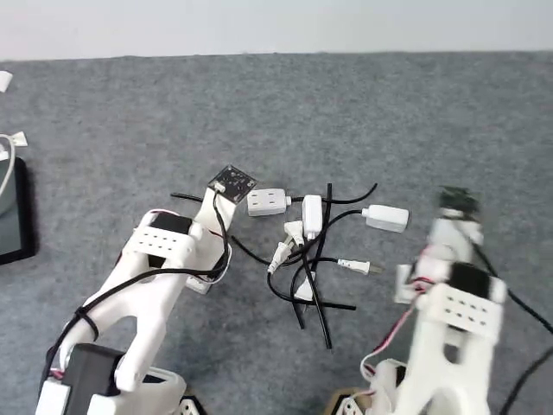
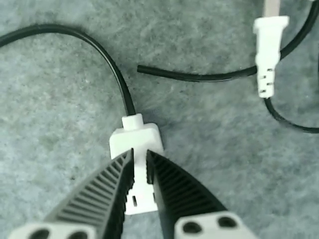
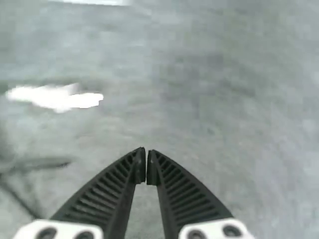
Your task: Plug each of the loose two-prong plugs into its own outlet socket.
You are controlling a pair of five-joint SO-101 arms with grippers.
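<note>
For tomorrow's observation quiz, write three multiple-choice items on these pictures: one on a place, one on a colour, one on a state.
1. Where is the left pincer? A over the white socket B on a dark tray C above the other arm
2. What colour is the socket's cord? A red B black C yellow
3. How is the right pincer? A wide open B shut on a plug C shut, empty
Key: A, it is shut over the socket; B, the cord is black; C, its jaws meet over bare table.
</note>
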